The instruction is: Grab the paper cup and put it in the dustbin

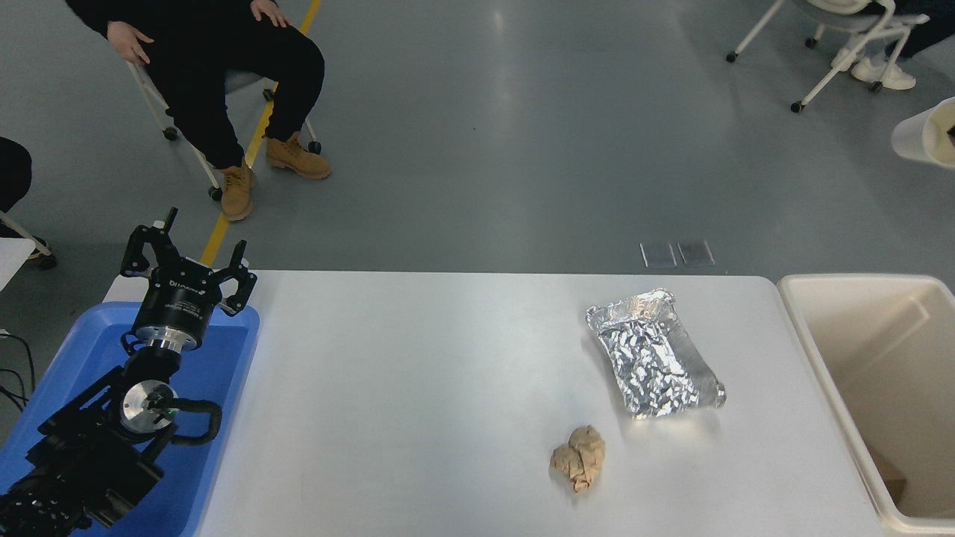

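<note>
The white surface (418, 388) has rounded far corners and stands on a grey floor. On its right half lies a crinkled silver foil tray (656, 354), set at a slant. Near it, closer to the camera, sits a crumpled brown paper ball (579, 467), apart from the tray. A blue plastic tray (224, 373) rests at the left edge.
</note>
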`<state>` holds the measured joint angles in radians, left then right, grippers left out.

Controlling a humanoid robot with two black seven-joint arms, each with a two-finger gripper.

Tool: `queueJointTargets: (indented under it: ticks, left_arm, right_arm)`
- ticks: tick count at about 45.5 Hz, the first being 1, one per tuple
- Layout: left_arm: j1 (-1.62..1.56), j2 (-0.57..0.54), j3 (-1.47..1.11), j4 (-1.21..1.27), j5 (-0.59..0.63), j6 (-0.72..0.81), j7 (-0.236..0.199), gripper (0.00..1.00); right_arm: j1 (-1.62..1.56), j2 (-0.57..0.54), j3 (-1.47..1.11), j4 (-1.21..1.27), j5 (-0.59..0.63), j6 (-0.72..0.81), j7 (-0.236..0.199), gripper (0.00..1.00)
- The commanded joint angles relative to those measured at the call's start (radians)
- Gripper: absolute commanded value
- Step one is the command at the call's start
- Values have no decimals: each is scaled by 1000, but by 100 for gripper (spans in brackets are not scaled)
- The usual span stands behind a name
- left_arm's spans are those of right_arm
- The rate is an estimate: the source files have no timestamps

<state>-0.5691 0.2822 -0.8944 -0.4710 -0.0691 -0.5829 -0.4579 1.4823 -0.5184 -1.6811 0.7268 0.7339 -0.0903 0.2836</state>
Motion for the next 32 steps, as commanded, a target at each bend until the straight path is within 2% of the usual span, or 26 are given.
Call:
queueJointTargets:
  ticks: [1,12,32]
  left_arm:
    - [0,0,0,0,0,0,1,99]
    - [0,0,0,0,0,0,1,99]
    - [0,0,0,0,0,0,-1,99]
  right_arm:
    - [-324,-23,101,-170,174,-111,-7,0]
    - [-548,-26,331,-219,188,-220,-7,0]
    - [-771,35,592,-276,174,-256,-6,0]
